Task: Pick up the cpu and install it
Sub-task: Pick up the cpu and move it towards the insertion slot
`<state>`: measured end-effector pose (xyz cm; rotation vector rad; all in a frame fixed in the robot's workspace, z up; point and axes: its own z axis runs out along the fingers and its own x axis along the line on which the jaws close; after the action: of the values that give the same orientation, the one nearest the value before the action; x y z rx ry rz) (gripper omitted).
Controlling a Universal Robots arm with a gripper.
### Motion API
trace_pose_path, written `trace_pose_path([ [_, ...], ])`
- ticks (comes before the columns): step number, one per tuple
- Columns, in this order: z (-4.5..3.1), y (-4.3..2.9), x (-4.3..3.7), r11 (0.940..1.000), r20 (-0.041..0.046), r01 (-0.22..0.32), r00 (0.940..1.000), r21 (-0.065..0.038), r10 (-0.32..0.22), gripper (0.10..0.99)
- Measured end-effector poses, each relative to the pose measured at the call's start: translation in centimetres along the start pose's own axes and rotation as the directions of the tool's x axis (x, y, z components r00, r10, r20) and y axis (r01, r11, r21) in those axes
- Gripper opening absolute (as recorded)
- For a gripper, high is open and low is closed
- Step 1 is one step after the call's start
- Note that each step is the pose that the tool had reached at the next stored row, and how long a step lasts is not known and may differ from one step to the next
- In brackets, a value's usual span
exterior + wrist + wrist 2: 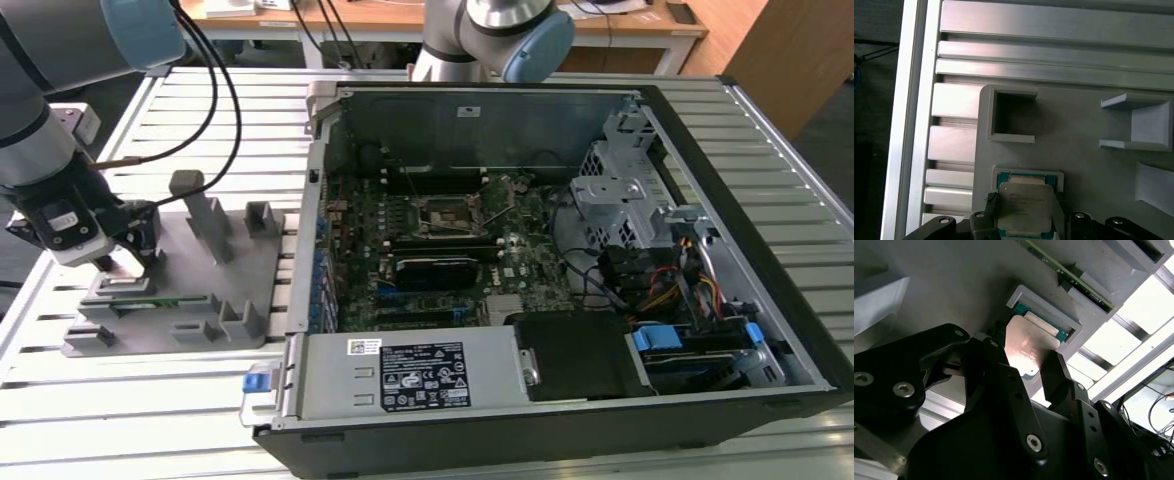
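Gripping entry: gripper [1025, 212], jaws closed against opposite edges of the cpu [1026, 205], which sits at its teal-lined pocket in the grey fixture [1084, 150], as seen in both wrist views. The exterior view adds the slatted table [134, 400] under the fixture at left, the open computer case [534, 440] at right, and the motherboard socket [447, 213] farther in.

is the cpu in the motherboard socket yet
No, the cpu is at the grey fixture, right by the gripper.
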<state>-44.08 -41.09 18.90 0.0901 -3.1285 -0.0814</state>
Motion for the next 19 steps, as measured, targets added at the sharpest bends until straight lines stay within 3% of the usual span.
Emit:
trace_pose_path([
  [2,0.01,0.0,0.0,1.0,0.001,0.0,1.0,0.0,0.0,0.533],
  [3,-0.02,-0.01,0.01,1.0,0.0023,0.0,1.0,0.0,0.0,0.6],
  [16,0.19,-0.04,0.18,1.0,0.0029,0.001,1.0,0.001,-0.001,0.6],
  [18,0.2,-0.04,0.18,1.0,0.0028,0.001,1.0,0.001,-0.001,0.584],
  [19,0.21,-0.04,0.18,1.0,0.003,0.001,1.0,0.001,-0.001,0.529],
])
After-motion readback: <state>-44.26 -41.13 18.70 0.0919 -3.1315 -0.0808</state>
